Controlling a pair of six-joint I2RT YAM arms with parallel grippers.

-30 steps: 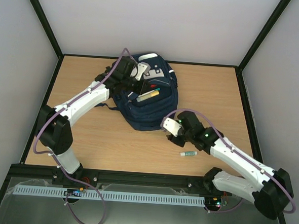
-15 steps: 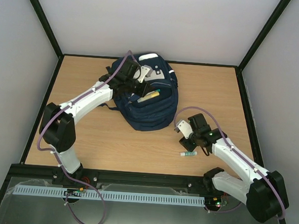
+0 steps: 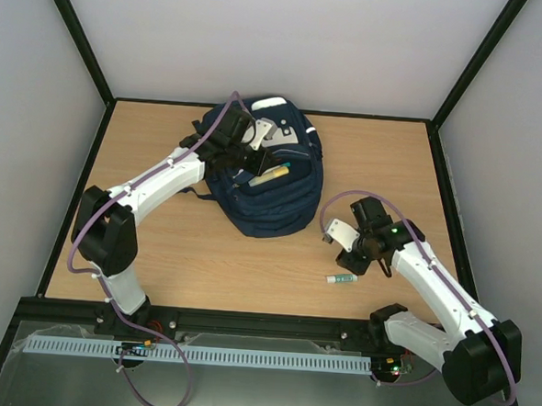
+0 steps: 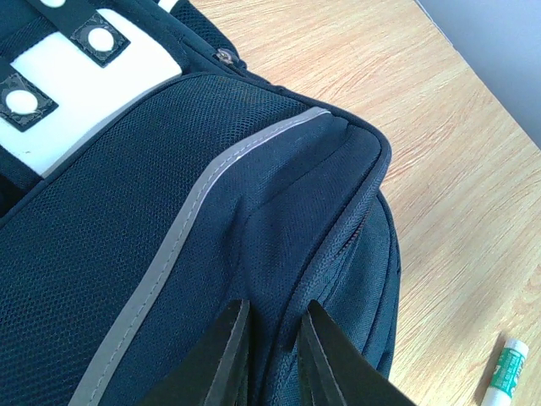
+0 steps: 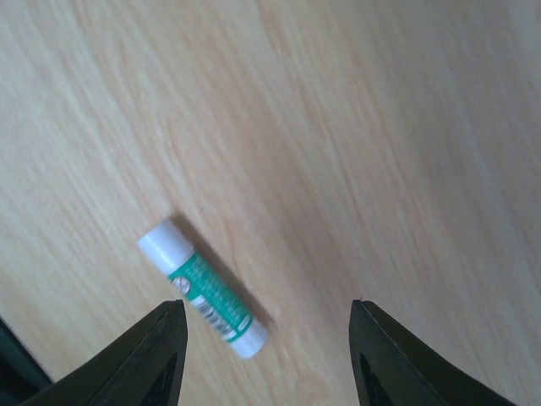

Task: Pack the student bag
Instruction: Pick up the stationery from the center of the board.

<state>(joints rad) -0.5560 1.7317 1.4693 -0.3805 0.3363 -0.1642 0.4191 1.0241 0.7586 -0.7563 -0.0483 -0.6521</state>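
Only wrist view shows left tool pinching student bag fabric, right tool wide open over glue stick

Table with student bag, glue stick

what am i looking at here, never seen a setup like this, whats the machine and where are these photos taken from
These are two robot arms bolted to the near edge of a wooden table. The wide picture looks down from above and behind them; the other two come from small cameras on each wrist. A navy backpack lies at the back, and a green-and-white glue stick lies near the front. The left claw is nearly closed and seems to pinch a fold of the backpack's fabric. The right claw is open, holds nothing, and hangs over the glue stick.
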